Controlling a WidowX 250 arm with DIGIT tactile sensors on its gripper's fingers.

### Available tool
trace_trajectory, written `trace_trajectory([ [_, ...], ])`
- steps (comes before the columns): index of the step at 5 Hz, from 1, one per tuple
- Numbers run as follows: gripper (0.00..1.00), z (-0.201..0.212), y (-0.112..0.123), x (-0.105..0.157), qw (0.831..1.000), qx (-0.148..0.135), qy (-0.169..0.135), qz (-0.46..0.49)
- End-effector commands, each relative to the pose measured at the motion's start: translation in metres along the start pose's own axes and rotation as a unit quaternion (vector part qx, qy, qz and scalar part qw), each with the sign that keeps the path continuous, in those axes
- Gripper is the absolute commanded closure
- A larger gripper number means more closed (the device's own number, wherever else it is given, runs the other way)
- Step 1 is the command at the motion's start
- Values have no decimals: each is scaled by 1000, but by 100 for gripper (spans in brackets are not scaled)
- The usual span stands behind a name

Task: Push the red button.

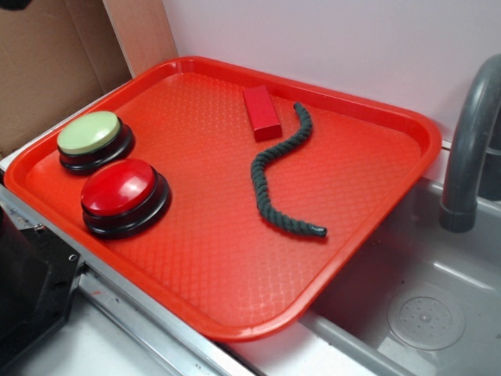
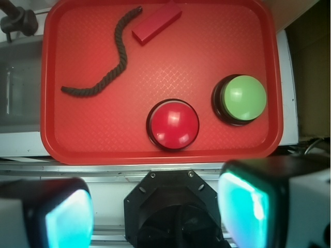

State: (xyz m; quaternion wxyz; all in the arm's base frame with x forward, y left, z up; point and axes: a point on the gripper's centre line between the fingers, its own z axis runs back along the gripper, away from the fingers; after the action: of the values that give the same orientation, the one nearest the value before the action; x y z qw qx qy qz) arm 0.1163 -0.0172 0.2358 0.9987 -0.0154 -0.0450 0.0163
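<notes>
Exterior view, left to right: a black piece of the robot (image 1: pixel 31 294) fills the lower left corner, off the tray. The red tray (image 1: pixel 356 235) lies tilted across the frame, its right corner overhanging a grey sink (image 1: pixel 438 313). At the tray's left end sits the green button (image 1: pixel 90 131) on a black base; just beside it, lower and slightly right, sits the red button (image 1: pixel 119 186), a glossy dome on a black round base, untouched, with nothing over it. At upper centre lies a small red block (image 1: pixel 261 113), and just right of it a dark rope (image 1: pixel 282 168) winds down toward the tray's middle. A grey tap (image 1: pixel 470 149) stands at the right edge. Wrist view, left to right: the rope (image 2: pixel 106 59) lies upper left, the block (image 2: pixel 156 22) upper centre, the red button (image 2: pixel 172 124) near the tray's lower rim at centre, the green button (image 2: pixel 243 97) to its right. The gripper (image 2: pixel 155 209) hangs at the frame's bottom, clear of the tray, its two fingers (image 2: pixel 67 219) spread wide apart and holding nothing.
</notes>
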Motion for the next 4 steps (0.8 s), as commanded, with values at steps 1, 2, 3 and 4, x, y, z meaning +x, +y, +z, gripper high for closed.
trace_trajectory([
  [1, 0, 0, 0, 0, 1000, 0, 0, 0],
  [2, 0, -50, 15, 1, 998, 59, 14, -22],
  [3, 0, -99, 11, -3, 991, 97, 33, -82],
  [4, 0, -150, 14, 1, 988, 98, 37, -111],
])
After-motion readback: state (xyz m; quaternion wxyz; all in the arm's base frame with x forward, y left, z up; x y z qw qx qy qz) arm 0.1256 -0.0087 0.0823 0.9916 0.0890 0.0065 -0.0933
